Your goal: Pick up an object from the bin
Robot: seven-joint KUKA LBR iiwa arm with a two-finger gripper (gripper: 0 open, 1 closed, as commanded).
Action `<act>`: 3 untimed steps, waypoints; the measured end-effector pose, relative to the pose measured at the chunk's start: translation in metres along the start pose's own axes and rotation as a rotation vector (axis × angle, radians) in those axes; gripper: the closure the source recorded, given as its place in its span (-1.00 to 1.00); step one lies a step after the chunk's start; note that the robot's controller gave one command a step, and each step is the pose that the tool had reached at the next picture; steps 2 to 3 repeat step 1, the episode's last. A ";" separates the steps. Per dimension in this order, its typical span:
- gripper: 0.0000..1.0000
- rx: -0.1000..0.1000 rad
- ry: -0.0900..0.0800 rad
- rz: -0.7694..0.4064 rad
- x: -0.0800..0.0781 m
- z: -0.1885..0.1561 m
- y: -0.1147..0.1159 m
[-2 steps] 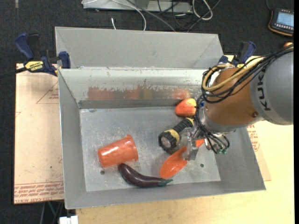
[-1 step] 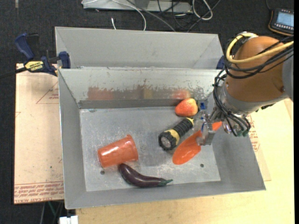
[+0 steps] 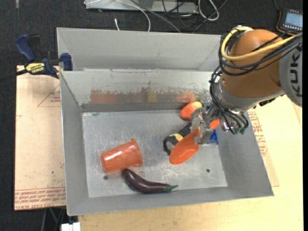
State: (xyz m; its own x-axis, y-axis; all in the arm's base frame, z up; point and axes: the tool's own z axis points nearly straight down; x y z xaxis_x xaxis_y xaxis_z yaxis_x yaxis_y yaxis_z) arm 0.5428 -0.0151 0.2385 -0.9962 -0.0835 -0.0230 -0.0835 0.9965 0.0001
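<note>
Grey metal bin (image 3: 72, 129), cables behind. Pincer (image 3: 204, 128) low; orange-red oblong (image 3: 183, 153) just beside, lower left. Opening: cannot tell. Lift apparently not yet done.

- An orange-red cup (image 3: 121, 156) lies on its side at about 8 o'clock on the floor of the bin (image 3: 144, 47), mouth toward 3 o'clock.
- A dark purple eggplant (image 3: 144, 183) lies at 5 o'clock of the cup, just beside it, green stem end toward 3 o'clock.
- A small black-and-yellow thing (image 3: 172, 141), kind unclear, sits at 3 o'clock of the cup, well apart.
- An orange-and-yellow rounded thing (image 3: 189, 109) rests by the back wall at 1 o'clock.
- Cables (image 3: 192, 4) trail over the dark floor beyond 12 o'clock.
</note>
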 end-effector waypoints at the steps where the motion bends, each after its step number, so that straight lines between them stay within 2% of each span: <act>1: 1.00 0.001 -0.009 0.085 0.022 -0.004 -0.005; 3: 1.00 0.001 -0.009 0.085 0.022 -0.004 -0.005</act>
